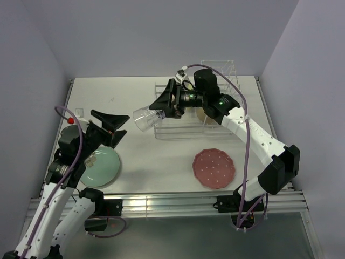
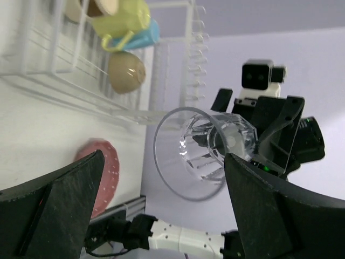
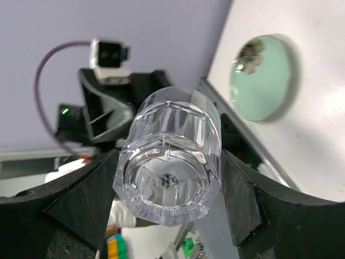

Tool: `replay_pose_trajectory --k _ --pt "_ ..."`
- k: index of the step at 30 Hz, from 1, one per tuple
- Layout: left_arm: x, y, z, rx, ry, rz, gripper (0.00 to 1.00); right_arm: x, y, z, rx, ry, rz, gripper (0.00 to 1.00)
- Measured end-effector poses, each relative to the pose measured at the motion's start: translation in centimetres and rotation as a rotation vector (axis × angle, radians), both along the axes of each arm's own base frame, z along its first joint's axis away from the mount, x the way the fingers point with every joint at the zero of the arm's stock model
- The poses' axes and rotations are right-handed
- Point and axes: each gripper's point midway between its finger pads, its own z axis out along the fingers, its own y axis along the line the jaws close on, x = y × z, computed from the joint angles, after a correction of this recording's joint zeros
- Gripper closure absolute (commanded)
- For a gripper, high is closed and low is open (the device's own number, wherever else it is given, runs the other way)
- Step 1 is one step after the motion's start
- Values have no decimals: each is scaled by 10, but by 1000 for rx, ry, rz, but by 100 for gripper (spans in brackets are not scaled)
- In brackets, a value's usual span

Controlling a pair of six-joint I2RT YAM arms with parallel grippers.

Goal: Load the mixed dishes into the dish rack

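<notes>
A: Now, leftmost entry?
B: Left end effector (image 1: 121, 127): fingers spread, empty, above the mint-green plate (image 1: 102, 167) at the counter's near left.
A: Next?
B: Clear glass (image 1: 143, 119): off the counter, long axis level, mouth facing left toward that empty end effector, base to the right.
A: Held by?
B: Right end effector (image 1: 159, 109): clamped on the base. The right wrist view shows both fingers flanking it; the top view hides that contact.
A: And the dish rack (image 1: 183, 133)?
B: Just right of the glass, so the right arm is nearer. The likely move is a swing right. Only the left wrist view shows the yellow-green mug (image 2: 123, 15) and light-blue mug (image 2: 144, 35) already racked.
A: Last?
B: Pink scalloped plate (image 1: 214, 168): near right, on the counter.
</notes>
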Motion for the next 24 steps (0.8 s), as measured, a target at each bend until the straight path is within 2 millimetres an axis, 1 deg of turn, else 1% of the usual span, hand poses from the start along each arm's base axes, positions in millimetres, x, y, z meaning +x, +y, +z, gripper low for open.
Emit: replay_pose_trajectory --k 5,7,10,14,16,18,20,21,23,24 --pt "-14 31 -12 33 70 157 1 10 -13 -25 -106 -17 -50 100" --pt "-21 39 -17 36 101 199 1 14 -19 -31 -162 -29 -74 100" --pt "-25 47 -32 46 171 243 2 26 -27 -27 -239 -103 -119 100" --pt "-25 43 -51 70 250 224 6 59 -37 -13 -354 -243 -212 100" --pt "-23 36 -63 84 298 184 6 76 -41 -12 -418 -281 -252 100" --pt "-21 27 -77 107 354 130 6 100 -44 -14 -492 -315 -298 100" --pt "-20 20 -88 123 396 87 6 121 -47 -26 -572 -330 -339 100" --pt "-21 17 -94 132 416 66 6 128 -49 -35 -611 -326 -351 100" --pt "-25 14 -99 129 430 39 6 142 -55 -56 -698 -315 -368 100" --pt "-27 12 -99 123 425 26 6 149 -58 -70 -754 -305 -372 100"
